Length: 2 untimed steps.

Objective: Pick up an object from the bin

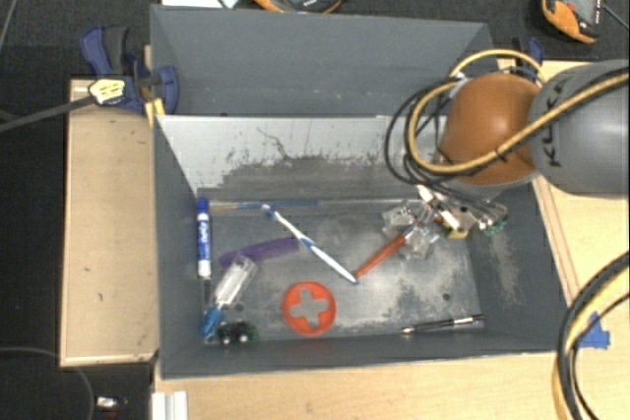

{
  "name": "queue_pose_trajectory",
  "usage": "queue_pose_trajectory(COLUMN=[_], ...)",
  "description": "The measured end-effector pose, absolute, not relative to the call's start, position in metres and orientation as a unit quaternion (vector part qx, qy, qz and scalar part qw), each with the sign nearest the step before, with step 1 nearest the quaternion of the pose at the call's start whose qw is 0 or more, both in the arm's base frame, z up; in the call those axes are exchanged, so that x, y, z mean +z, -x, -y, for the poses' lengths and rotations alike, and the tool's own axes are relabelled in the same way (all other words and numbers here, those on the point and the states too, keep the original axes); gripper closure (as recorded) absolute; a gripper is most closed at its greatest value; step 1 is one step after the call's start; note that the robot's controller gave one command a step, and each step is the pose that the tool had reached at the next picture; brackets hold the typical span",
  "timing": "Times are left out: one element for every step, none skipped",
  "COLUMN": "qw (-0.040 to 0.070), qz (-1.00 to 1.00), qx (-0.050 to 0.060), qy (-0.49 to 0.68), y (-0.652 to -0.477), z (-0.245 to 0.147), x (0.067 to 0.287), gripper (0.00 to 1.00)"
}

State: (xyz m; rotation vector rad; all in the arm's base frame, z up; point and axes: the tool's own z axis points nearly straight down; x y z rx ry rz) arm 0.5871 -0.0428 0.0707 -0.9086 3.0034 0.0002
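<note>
A blue marker (204, 237) lies by the left wall of the bin (295, 64), a red disc (310, 306) mid-floor. Right of it an orange stick (377, 260) slants up to the gripper (421, 233); apart or clamped, I cannot tell.

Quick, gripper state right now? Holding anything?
Gripper: cannot be told, open or closed. It is at the upper end of the orange stick, right of the bin's middle.
</note>
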Motion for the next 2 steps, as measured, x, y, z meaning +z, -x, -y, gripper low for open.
queue_pose_trajectory(qw=[0.001,0.003], qz=[-0.961,-0.961], qx=[0.001,0.000], qy=[0.275,0.275], y=[-0.586,-0.586], z=[0.043,0.043], x=[0.071,0.082], gripper=[1.00,1.00])
